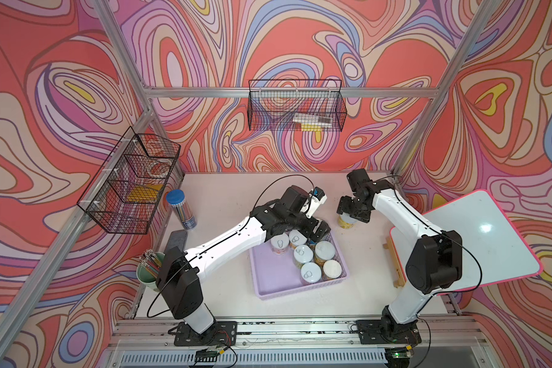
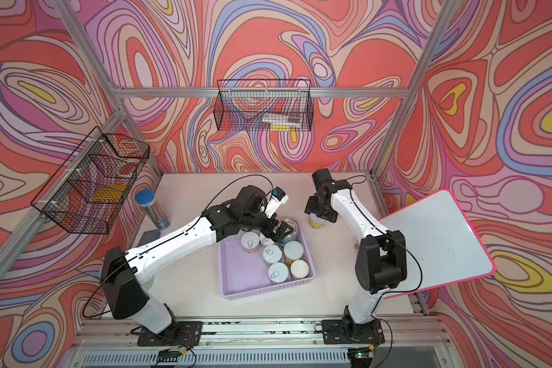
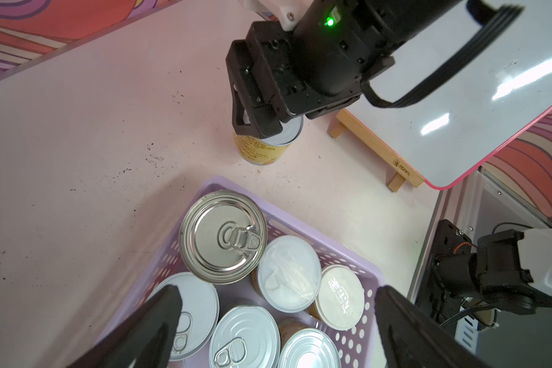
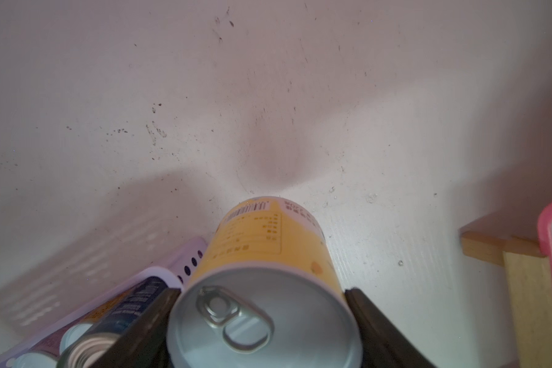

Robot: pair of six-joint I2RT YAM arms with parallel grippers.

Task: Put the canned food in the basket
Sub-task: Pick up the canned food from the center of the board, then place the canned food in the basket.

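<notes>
Inspected left arm (image 1: 227,240), right arm (image 1: 395,207): glossy white link shells, black joint housings, small dark screw holes along shell seam. Thin black cable (image 1: 268,188) looped outside each. Black base plates (image 1: 185,337), bolted; red wiring there, possibly. Green status light (image 3: 330,21) on right wrist. White camera housing (image 1: 316,199) with blue insert at left wrist. On left gripper (image 3: 278,291): matte black, wedge-shaped fingers (image 3: 160,318).

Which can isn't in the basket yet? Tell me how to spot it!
Find the lilac basket in the middle of the table. Just past its far corner, toward the white board, one yellow can stands in the right claw. It is the only can outside the basket.
</notes>
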